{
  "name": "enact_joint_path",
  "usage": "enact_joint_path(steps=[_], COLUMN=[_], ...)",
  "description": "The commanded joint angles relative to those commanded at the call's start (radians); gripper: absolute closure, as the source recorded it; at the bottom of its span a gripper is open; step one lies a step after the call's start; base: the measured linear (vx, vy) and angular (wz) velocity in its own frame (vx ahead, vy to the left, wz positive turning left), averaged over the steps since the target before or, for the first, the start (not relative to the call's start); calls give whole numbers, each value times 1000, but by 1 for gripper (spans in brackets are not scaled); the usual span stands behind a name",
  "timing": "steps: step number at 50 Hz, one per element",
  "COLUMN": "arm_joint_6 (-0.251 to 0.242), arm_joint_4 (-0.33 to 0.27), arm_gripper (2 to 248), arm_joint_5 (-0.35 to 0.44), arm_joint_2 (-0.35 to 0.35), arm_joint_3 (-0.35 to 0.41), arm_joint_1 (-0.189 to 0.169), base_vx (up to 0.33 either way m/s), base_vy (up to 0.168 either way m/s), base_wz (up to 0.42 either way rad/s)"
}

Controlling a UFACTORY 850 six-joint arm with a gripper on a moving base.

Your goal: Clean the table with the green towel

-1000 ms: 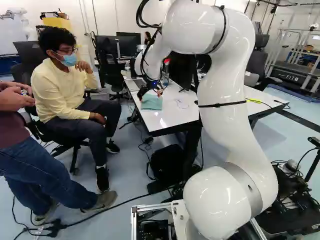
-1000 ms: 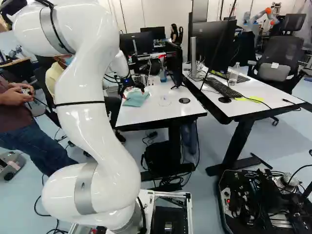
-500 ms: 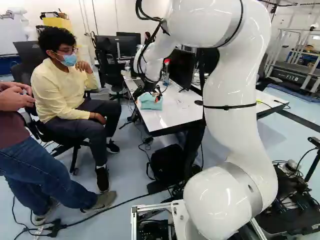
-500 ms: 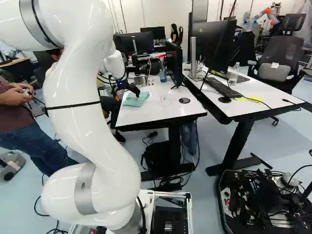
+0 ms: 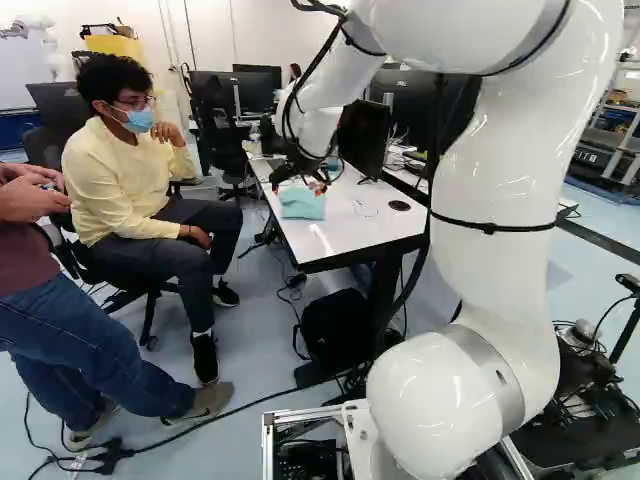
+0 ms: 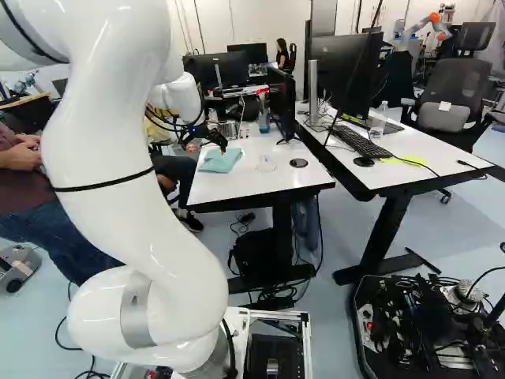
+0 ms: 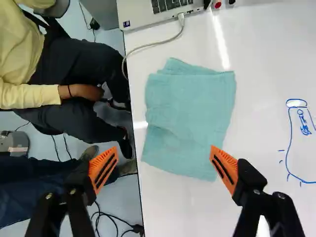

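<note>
The arm (image 5: 510, 160) has shifted, its elbow swinging rightward in the left base view; the base and the green towel (image 7: 190, 118) have stayed put. The jaws stand wide open, holding nothing. The folded towel lies flat on the worktop (image 7: 182, 212), ahead of them, beside the blue drawing (image 7: 296, 103), probably the mark to wipe. One jaw reaches beyond the worktop's edge, so they likely need centring over the cloth before closing.

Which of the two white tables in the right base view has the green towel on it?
The left table: the towel lies on it, while the right table carries the keyboard.
</note>
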Motion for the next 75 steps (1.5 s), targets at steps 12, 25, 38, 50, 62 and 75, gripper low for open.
enact_joint_path(steps=[12, 25, 38, 50, 62, 75], arm_joint_6=[0, 0, 0, 0, 0, 0], arm_joint_4=[-26, -26, -6, 2, 3, 3], arm_gripper=[3, 3, 3, 3, 3, 3], arm_joint_5=[86, 64, -61, -143, -113, -34], arm_joint_2=[23, 22, -19, -82, -137, -164], arm_joint_3=[24, 26, 8, -38, -103, -137], arm_joint_1=[0, 0, -11, -32, -35, -31], base_vx=[0, 0, 0, 0, 0, 0], base_vy=[0, 0, 0, 0, 0, 0], base_wz=[0, 0, 0, 0, 0, 0])
